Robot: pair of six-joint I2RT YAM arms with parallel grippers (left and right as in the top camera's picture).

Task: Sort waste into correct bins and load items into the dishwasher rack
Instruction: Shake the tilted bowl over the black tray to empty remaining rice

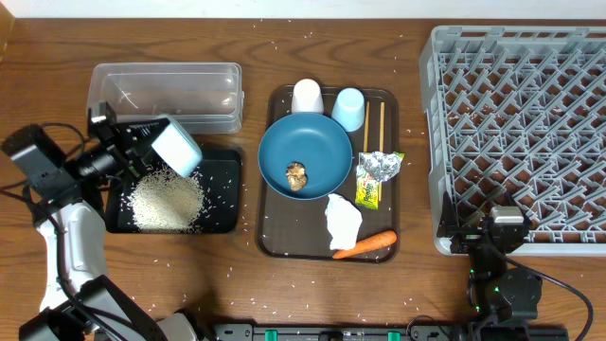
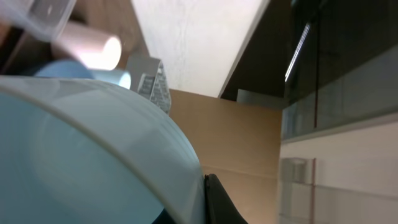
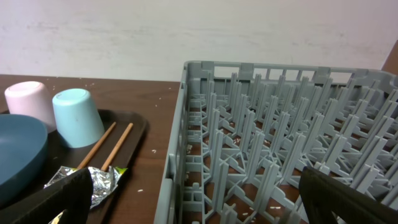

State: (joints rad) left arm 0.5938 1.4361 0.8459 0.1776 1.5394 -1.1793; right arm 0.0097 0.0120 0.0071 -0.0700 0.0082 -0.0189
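Note:
My left gripper (image 1: 154,142) is shut on the rim of a light-blue cup (image 1: 177,145), which it holds tilted over the black tray (image 1: 227,189) and its heap of white rice (image 1: 166,201). The cup fills the left wrist view (image 2: 81,155). The dark-blue bowl (image 1: 317,142) holds a brown food lump (image 1: 296,175). Around it lie the white cup (image 1: 306,96), light-blue cup (image 1: 348,108), chopsticks (image 1: 374,126), foil (image 1: 381,166), wrapper (image 1: 367,194), napkin (image 1: 343,220) and carrot (image 1: 365,244). My right gripper (image 1: 502,232) is open and empty at the front edge of the grey rack (image 1: 521,123).
The clear tub (image 1: 166,90) stands behind the black tray. The bowl and the items around it sit on a brown serving tray (image 1: 270,237). Loose rice grains are scattered over the wooden table. The right wrist view shows the rack (image 3: 280,124) and the light-blue cup (image 3: 76,117).

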